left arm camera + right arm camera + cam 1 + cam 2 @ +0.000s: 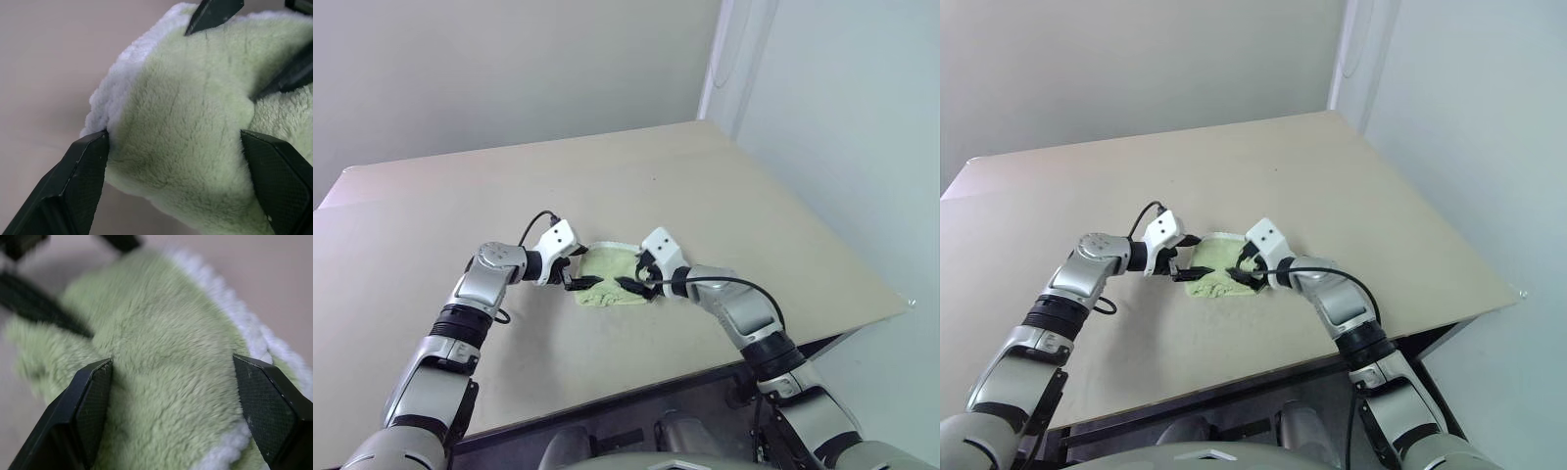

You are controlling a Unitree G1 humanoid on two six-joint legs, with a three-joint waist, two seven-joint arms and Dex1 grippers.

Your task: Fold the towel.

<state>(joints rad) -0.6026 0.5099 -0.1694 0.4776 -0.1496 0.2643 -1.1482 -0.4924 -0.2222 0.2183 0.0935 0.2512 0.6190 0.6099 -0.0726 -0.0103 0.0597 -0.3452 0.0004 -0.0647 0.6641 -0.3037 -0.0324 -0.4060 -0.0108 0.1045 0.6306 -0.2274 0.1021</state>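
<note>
The towel [608, 267] is a small light yellow-green terry cloth with white edging, lying bunched on the beige table [705, 196] near its middle. My left gripper [584, 282] is at the towel's left end and my right gripper [628, 285] at its right end, their tips pointing toward each other. Both stand open and low over the cloth. In the left wrist view the towel [186, 122] bulges between the spread black fingers [80, 188]. The right wrist view has the towel [166, 357] filling the gap between that gripper's fingers [90, 404], white edging on one side.
The table's front edge [636, 392] runs close below my arms and its right edge [822, 235] slants toward a pale wall. Bare tabletop lies all around the towel. A tiny dark speck [653, 177] sits on the table farther back.
</note>
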